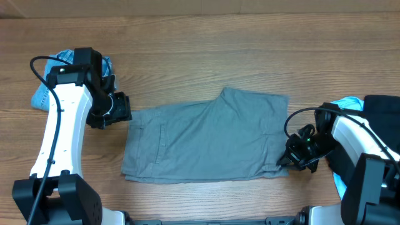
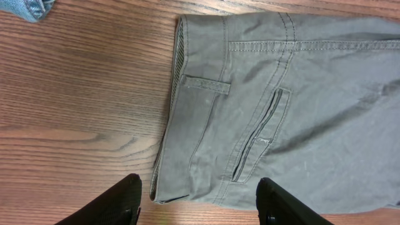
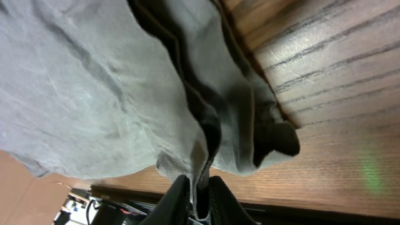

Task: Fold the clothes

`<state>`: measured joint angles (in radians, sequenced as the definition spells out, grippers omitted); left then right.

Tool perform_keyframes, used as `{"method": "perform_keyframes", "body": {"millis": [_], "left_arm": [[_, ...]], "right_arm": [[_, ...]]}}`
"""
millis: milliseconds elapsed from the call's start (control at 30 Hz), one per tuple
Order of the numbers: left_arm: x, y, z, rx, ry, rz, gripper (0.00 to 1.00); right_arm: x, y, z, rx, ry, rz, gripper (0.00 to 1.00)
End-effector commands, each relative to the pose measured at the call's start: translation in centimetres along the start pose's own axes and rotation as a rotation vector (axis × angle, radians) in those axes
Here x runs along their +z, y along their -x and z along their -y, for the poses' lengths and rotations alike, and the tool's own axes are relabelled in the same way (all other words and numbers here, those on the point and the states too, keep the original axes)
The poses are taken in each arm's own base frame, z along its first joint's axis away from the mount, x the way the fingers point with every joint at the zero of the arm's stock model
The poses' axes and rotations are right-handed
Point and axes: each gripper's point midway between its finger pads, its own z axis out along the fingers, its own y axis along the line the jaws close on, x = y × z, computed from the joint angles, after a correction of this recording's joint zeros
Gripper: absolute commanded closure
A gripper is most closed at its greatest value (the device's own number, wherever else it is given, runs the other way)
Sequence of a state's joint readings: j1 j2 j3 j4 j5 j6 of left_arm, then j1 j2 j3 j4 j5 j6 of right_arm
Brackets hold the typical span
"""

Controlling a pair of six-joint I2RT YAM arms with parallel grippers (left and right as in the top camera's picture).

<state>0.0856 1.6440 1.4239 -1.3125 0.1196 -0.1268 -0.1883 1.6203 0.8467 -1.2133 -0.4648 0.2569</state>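
My right pincer is clamped on a leg hem of the grey shorts, which lie spread flat on the wooden surface. My left pincer hangs with its fingers wide apart, just beside their waistband.

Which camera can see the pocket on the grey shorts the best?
The left wrist view. The slit pocket is close and sharp there, stitching and all. From overhead it is only a faint line on the shorts. The right wrist view shows just bunched cloth, no pocket.
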Motion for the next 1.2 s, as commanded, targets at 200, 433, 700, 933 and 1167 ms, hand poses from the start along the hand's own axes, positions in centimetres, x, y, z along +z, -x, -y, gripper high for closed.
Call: {"method": "perform_keyframes", "body": {"millis": [200, 433, 700, 933, 1167], "left_arm": [[-0.3, 0.5, 0.4, 0.022, -0.011, 0.023, 0.37], [-0.3, 0.5, 0.4, 0.022, -0.011, 0.023, 0.37], [-0.3, 0.2, 0.3, 0.021, -0.009, 0.010, 0.39], [-0.6, -2.5, 0.9, 0.008, -0.090, -0.103, 0.42], [0.5, -4.2, 0.6, -0.042, -0.091, -0.174, 0.39]], "right_arm": [[-0.3, 0.1, -0.4, -0.044, 0.013, 0.017, 0.67], [1.5, 0.0, 0.5, -0.025, 0.017, 0.017, 0.81], [-0.2, 0.5, -1.0, -0.053, 0.049, 0.030, 0.96], [-4.5, 2.1, -4.7, -0.122, 0.126, 0.131, 0.96], [-5.3, 2.5, -5.3, -0.132, 0.133, 0.153, 0.96]]}}
